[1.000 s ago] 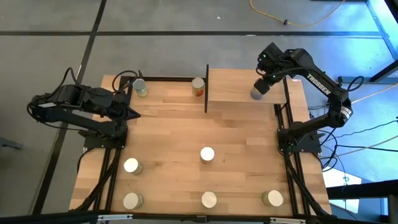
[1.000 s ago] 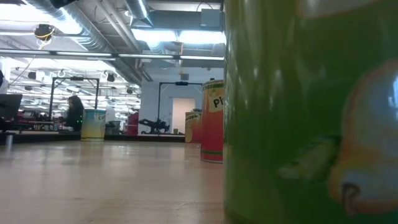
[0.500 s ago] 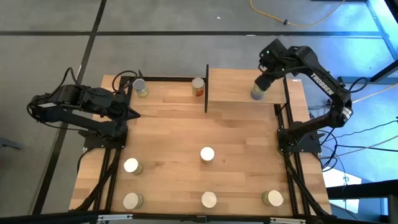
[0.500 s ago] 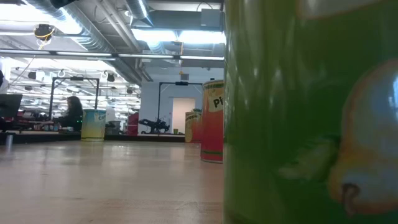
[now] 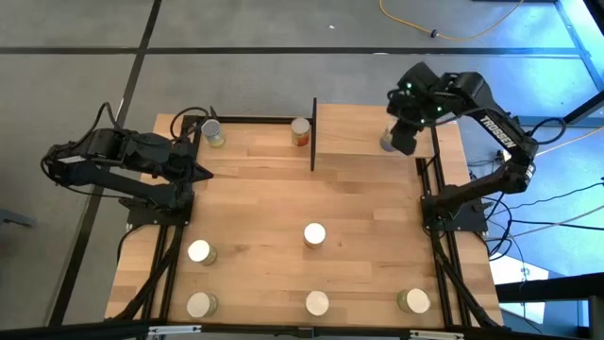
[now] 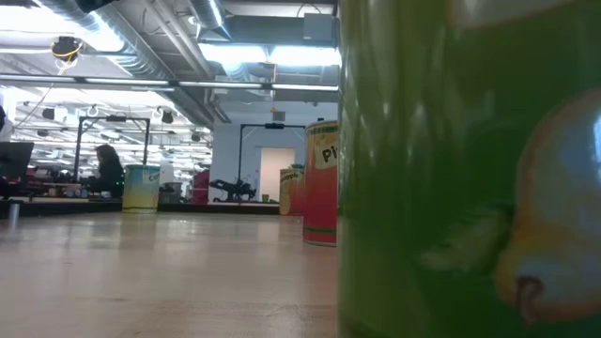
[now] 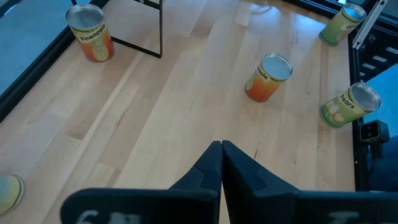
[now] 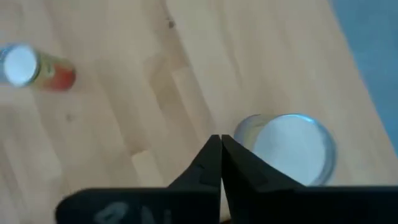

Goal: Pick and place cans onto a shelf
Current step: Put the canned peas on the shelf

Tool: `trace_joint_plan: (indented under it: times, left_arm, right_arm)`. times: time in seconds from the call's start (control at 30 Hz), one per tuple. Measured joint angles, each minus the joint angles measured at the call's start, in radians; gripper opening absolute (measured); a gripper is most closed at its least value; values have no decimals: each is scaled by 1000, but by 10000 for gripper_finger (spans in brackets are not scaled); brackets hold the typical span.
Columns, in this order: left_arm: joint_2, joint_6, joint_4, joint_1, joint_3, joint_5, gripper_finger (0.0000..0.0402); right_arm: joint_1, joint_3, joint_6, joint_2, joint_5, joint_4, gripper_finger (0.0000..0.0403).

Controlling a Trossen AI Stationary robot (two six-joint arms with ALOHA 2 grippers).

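- My right hand (image 5: pixel 404 140) hangs above the small light-wood shelf with its thin black frame (image 5: pixel 354 132), toward 1 o'clock on the butcher-block surface (image 5: pixel 255 208). Its two dark fingers (image 8: pixel 214 163) are pressed together and pinch nothing.
- The silver-topped round tin on the shelf (image 5: pixel 388 143) stands upright just beside that hand, free of the fingers; in my right wrist view its pale lid (image 8: pixel 292 147) sits right next to the shut fingertips.
- My left hand (image 5: pixel 200 171) waits at about 10 o'clock near the surface's edge, fingers (image 7: pixel 217 168) pressed together, empty.
- The shelf's black upright open side frame stands at its 9 o'clock side.
- An orange-labelled tin (image 5: pixel 300 131) stands just outside that frame at 12 o'clock, on the surface and not on the shelf.
- A green-yellow labelled tin (image 5: pixel 213 132) stands toward 11 o'clock, near my left arm.
- One pale-topped tin (image 5: pixel 314 234) stands alone near the middle of the surface.
- Another pale-topped tin (image 5: pixel 199 251) stands toward 8 o'clock.
- Three more tins stand along the 6 o'clock edge, well apart: one at 7 o'clock (image 5: pixel 199 304), one at 6 o'clock (image 5: pixel 317 303), one at 5 o'clock (image 5: pixel 413 301).
- In the low view a green-labelled tin (image 6: pixel 470 169) fills the near side, with a red-labelled one (image 6: pixel 321 183) farther off.
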Motion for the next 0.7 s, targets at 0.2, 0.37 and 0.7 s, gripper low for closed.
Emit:
trace_joint_plan:
  times: [0.2,0.37,0.7]
  left_arm:
    - [0,0,0,0,0,-1,0]
    - [0,0,0,0,0,-21,0]
    - [0,0,0,0,0,-53,0]
  right_arm:
    - [121,-59,-27,-1,-68,2,4]
    - [186,-177,-25,0,57,69,2]
    - [192,-344,-3,0,330,190,1]
